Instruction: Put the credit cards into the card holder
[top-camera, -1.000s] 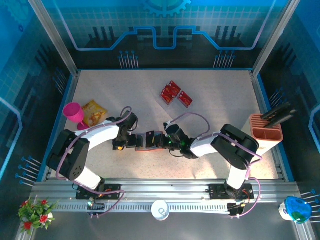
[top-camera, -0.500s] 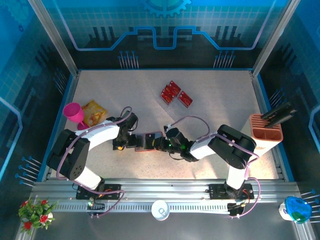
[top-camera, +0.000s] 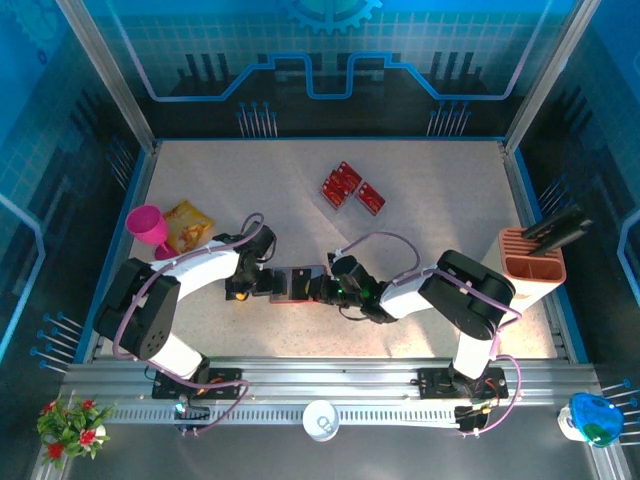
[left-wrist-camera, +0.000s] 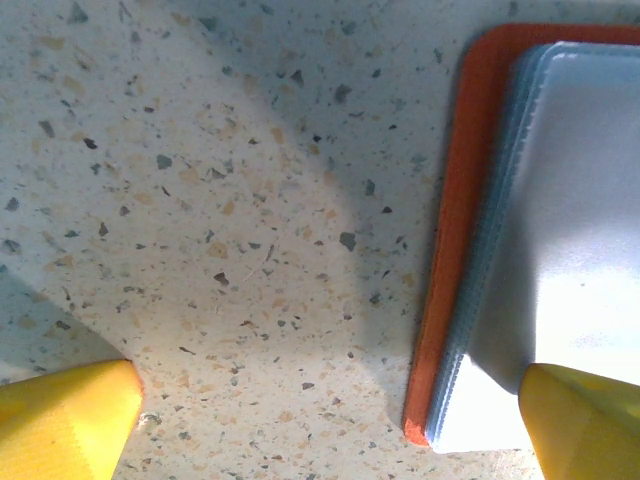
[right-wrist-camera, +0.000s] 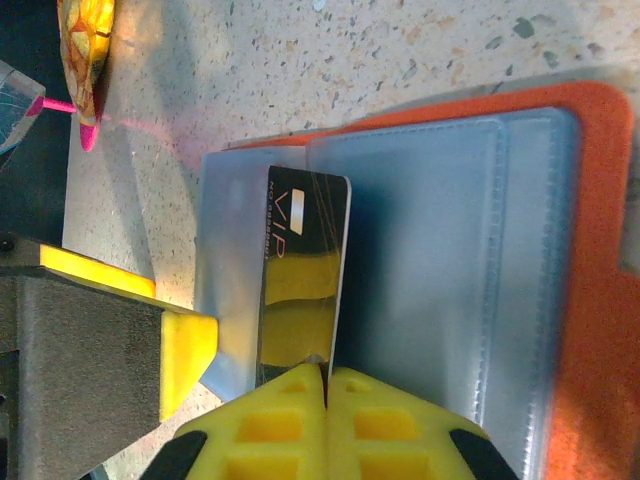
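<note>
Speckled table (top-camera: 430, 200) inside a blue-walled cell, and both arms meet low at the centre over the card holder (top-camera: 300, 283), which lies spread open near the front, orange cover down and grey clear pockets up.

Right gripper (right-wrist-camera: 326, 378): jaws pinched tight on the near end of a dark glossy credit card (right-wrist-camera: 300, 240) with VIP lettering. The card lies lengthwise over the left-hand pocket leaf. Whether its far edge has entered a slot, I can't tell from this angle.

Left gripper (left-wrist-camera: 325, 425): spread as wide as it goes, holding nothing. One yellow fingertip (left-wrist-camera: 585, 420) sits over the corner of the grey leaf and looks to be pinning it, while the other is out on bare table.

So this looks like the insertion step for this one card. Next it needs a shallow, straight slide along the pocket, with the leaf kept from lifting. More red credit cards (top-camera: 341, 184) wait further back on the table, well apart from the holder.
</note>
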